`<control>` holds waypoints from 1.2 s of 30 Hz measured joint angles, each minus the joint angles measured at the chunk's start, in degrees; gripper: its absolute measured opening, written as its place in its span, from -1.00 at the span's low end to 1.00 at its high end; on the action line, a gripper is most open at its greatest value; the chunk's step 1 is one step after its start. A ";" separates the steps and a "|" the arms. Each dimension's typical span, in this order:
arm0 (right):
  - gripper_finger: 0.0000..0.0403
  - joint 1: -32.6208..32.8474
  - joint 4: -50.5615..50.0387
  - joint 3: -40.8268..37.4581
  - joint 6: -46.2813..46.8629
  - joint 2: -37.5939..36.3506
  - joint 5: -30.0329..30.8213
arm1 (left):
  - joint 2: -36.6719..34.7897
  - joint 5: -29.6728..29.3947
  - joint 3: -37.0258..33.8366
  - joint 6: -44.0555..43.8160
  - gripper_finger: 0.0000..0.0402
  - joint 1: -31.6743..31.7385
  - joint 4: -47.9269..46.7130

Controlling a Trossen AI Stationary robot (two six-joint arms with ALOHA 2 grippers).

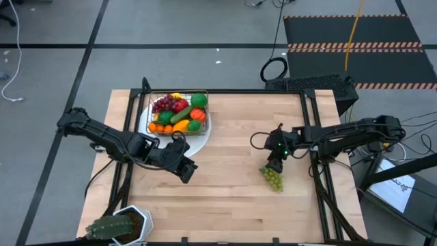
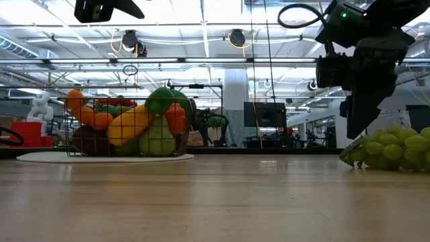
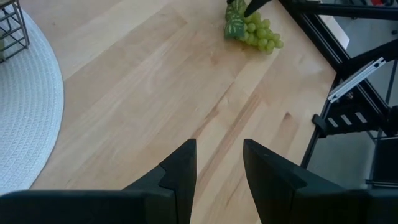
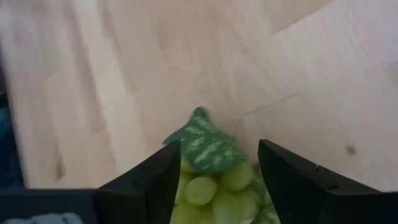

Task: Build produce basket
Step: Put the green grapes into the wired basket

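Note:
The wire basket stands on a round white plate at the table's far left, filled with produce: red apples, purple grapes, orange and green pieces. One bunch of green grapes with a green leaf lies on the wood at the right. My right gripper slants down over the bunch's leaf end, with its fingers part open just above the grapes. My left gripper hovers open above bare wood, near the plate's front edge, and holds nothing. My right gripper is part open over the green grapes' leaf end, with nothing touching its inner sides yet. The fingers slant down from the table's far right side. The bunch lies on the table, trailing away from the fingers toward the near edge.
A spiky green potted plant stands at the near left corner. Dark frame rails run along the table's left and right sides. Bare wood lies between the plate and the grapes.

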 joint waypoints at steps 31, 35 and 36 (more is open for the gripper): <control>-0.38 2.95 2.51 0.00 17.31 10.19 2.60 | 0.00 -0.03 0.00 3.69 -0.35 2.36 0.81; -0.67 2.94 1.61 0.00 16.89 10.19 3.14 | 0.00 -0.04 0.00 3.72 -0.35 2.36 0.81; -0.74 2.96 1.36 0.00 16.89 10.19 3.65 | 0.00 -0.05 0.00 3.75 -0.35 2.36 0.81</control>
